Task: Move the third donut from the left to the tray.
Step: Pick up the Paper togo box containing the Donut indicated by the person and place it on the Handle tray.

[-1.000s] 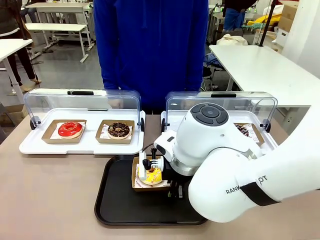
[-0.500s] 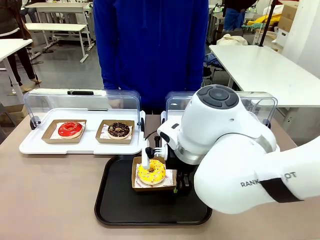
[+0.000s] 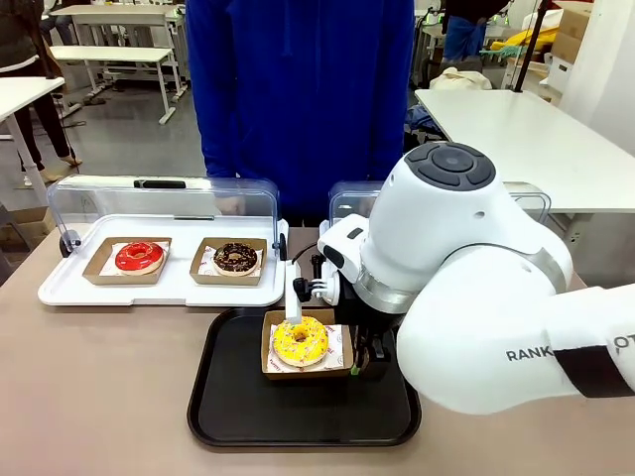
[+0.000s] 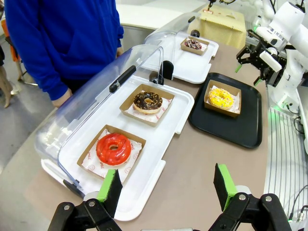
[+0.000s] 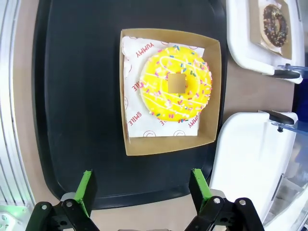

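Observation:
The third donut from the left (image 3: 300, 340), yellow-iced with sprinkles, lies on white paper in a small brown cardboard tray. That small tray rests on the black tray (image 3: 238, 397) in front of me. My right gripper (image 3: 362, 352) hovers just right of the donut, open and holding nothing. In the right wrist view the donut (image 5: 175, 89) lies ahead of the open right gripper (image 5: 140, 173), over the black tray (image 5: 77, 96). My left gripper (image 4: 168, 185) is open above the table's left end. From there I see the donut (image 4: 221, 97) and the right gripper (image 4: 247, 75).
A white tray with a raised clear lid (image 3: 159, 288) holds a red donut (image 3: 139, 257) and a chocolate donut (image 3: 236, 258). A second lidded white tray (image 3: 516, 213) sits behind my right arm with a dark donut (image 4: 193, 44). A person in blue (image 3: 298, 99) stands at the far side.
My right gripper has lifted and drawn back to the right, uncovering the yellow donut. The donut stays in its cardboard tray on the black tray.

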